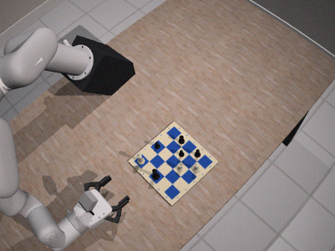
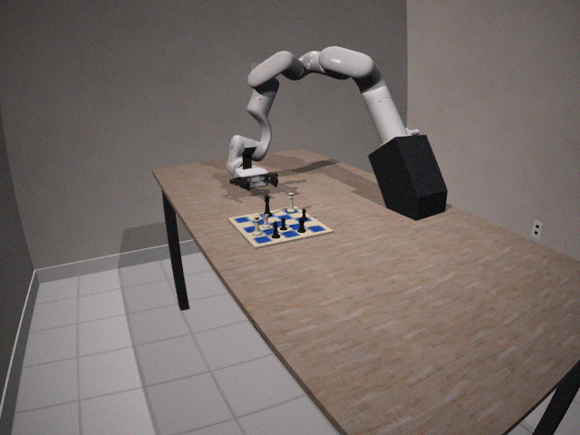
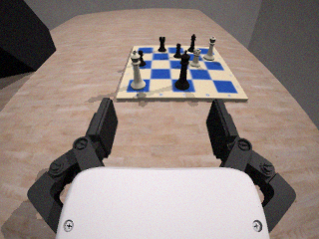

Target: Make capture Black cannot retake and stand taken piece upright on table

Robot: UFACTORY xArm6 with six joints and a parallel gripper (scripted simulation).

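A small blue-and-cream chessboard point(image 1: 172, 163) lies on the wooden table; it also shows in the exterior view point(image 2: 280, 226) and the wrist view point(image 3: 181, 72). Several black pieces and three white pieces stand upright on it. A tall white piece point(image 1: 140, 159) stands at the corner nearest the arm. A tall black piece point(image 1: 155, 174) stands on the near edge row. Two smaller white pieces point(image 1: 179, 166) point(image 1: 195, 167) stand next to black pawns point(image 1: 181, 153) point(image 1: 197, 153). My gripper point(image 1: 117, 189) is open and empty, low over the table to the left of the board, fingers pointing toward it point(image 3: 161, 116).
The arm's black base block point(image 1: 100, 64) stands at the table's back left. The table edge runs just past the board's right corner point(image 1: 224, 191).
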